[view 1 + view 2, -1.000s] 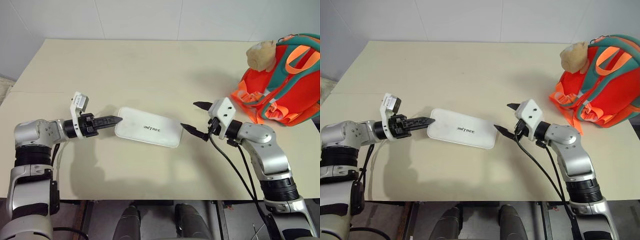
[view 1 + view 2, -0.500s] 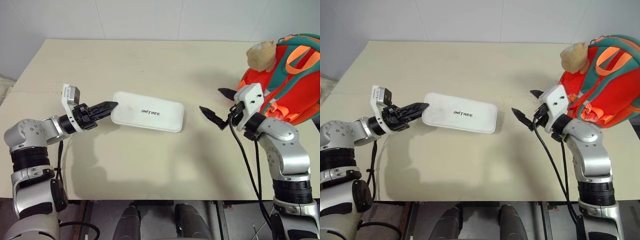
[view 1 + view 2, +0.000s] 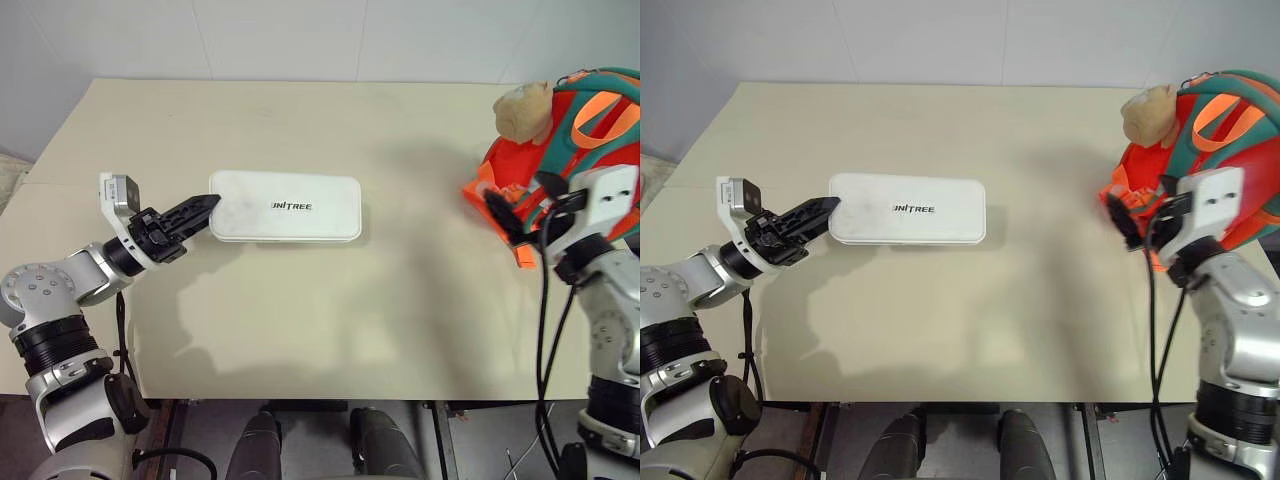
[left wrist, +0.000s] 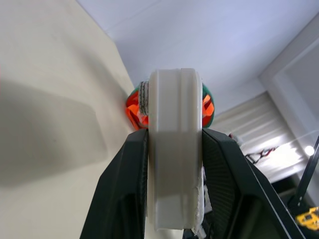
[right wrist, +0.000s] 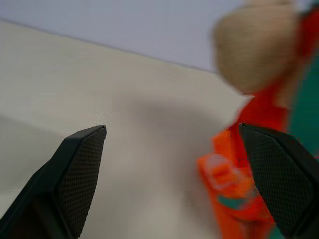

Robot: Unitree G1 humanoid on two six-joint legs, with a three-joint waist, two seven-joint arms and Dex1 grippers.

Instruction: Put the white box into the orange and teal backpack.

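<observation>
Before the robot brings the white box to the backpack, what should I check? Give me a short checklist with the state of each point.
1. Left claw shut on the white box: ok; the left wrist view shows both fingers pressing its end.
2. Box lifted off the table: cannot tell.
3. Right claw open and empty: ok.
4. Right claw at the orange and teal backpack: ok, not gripping it.
5. Backpack opening ready: cannot tell.

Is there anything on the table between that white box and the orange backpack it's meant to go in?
Nothing visible: bare table lies between the white box, held by the left gripper, and the orange and teal backpack.
</observation>
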